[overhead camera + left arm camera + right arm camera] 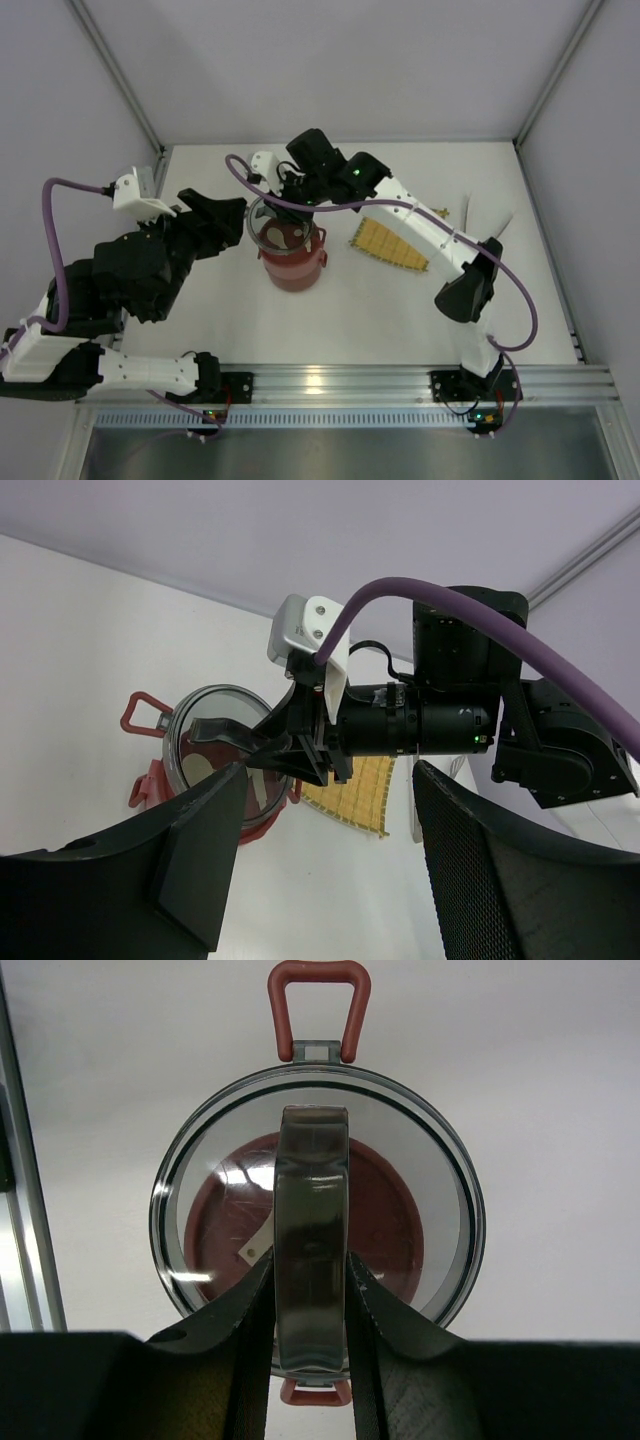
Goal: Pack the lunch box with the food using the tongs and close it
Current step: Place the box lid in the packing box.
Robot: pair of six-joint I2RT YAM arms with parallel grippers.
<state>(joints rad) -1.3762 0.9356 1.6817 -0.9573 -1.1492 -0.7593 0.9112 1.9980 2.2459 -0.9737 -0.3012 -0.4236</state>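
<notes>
Dark-red and upright, one lunch box [295, 270] stands left of centre on the white table [380, 320], its long axis vertical. One clear grey domed lid [420, 1190] is held tilted above it, not seated. Through the dome, the open red box [390, 1230] shows, with pale pieces of food inside.

Two red loop handles [318, 1000] flank the box, one at the top and one at the bottom edge of the right wrist view. The dome's single dark strap handle [312, 1180] runs along the line between them.

Two grippers are at work. The right gripper [312, 1270] reaches in from the far side and is clamped on the strap handle, one finger pressed to each side of it. The left gripper [330, 778] hangs just beside the box on its left, jaws spread wide with nothing between them, aimed at the lid.

One yellow woven mat [390, 243] lies to the box's right, partly under the right arm. Beyond it, near the right wall, two thin pale strips [468, 212] lie on the table. The arm hides their near ends, so whether they join cannot be told.
</notes>
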